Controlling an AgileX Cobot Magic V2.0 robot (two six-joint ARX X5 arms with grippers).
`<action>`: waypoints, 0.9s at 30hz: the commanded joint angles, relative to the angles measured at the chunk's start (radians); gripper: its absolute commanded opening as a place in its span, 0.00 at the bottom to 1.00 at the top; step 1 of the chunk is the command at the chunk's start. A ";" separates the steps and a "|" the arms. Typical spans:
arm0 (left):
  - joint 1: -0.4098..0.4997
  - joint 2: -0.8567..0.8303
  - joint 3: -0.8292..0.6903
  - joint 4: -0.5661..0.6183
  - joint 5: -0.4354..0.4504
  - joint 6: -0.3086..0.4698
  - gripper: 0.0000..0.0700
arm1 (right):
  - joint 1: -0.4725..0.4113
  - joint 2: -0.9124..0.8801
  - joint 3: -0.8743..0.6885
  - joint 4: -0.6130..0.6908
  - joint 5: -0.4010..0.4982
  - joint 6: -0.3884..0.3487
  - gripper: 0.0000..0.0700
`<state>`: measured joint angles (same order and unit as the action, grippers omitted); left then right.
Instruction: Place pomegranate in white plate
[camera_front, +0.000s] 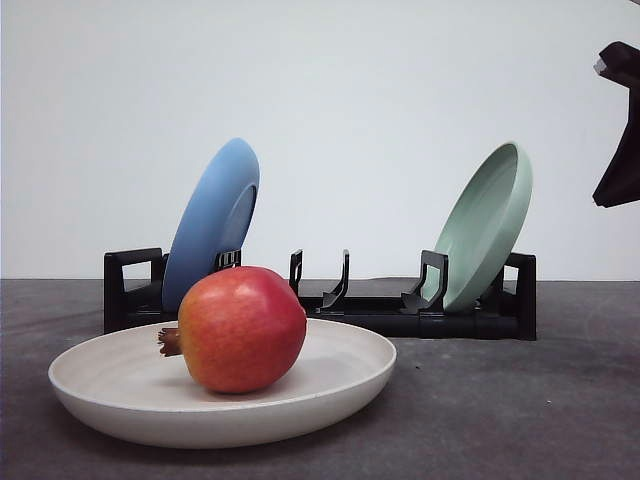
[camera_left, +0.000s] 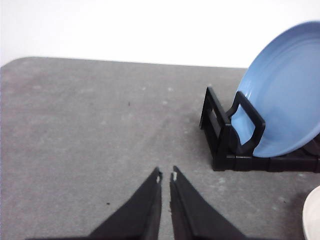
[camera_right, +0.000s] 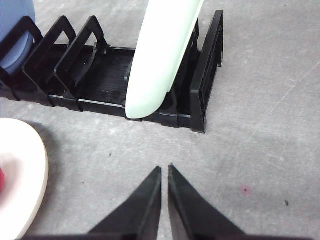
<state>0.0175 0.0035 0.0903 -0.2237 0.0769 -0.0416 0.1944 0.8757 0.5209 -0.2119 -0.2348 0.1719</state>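
Pomegranate (camera_front: 243, 329) resting in white plate (camera_front: 120, 385); left gripper (camera_left: 166, 176), right gripper (camera_right: 164, 169) jaws pressed together, empty

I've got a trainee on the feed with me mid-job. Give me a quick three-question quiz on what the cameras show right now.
1. True or false: the pomegranate rests inside the white plate.
2. Multiple choice: which plate stands at the black rack's end nearer the robot's right arm? A) the blue plate B) the pale green plate C) the white plate
3. Fill in: the fingers of the left end effector and the right end effector are nearly ______, holding nothing.

Key
1. True; its brown crown stub points toward the robot's left.
2. B
3. closed
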 joint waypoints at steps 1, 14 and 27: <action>0.001 -0.001 -0.016 0.002 -0.002 0.026 0.01 | 0.003 0.005 0.004 0.010 0.000 -0.003 0.02; -0.009 -0.001 -0.078 0.043 -0.002 0.046 0.01 | 0.003 0.005 0.004 0.010 0.000 -0.003 0.02; -0.009 0.000 -0.078 0.042 -0.002 0.046 0.01 | 0.003 0.005 0.004 0.010 0.000 -0.003 0.02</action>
<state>0.0090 0.0044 0.0231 -0.1822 0.0760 -0.0109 0.1944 0.8757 0.5209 -0.2118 -0.2348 0.1719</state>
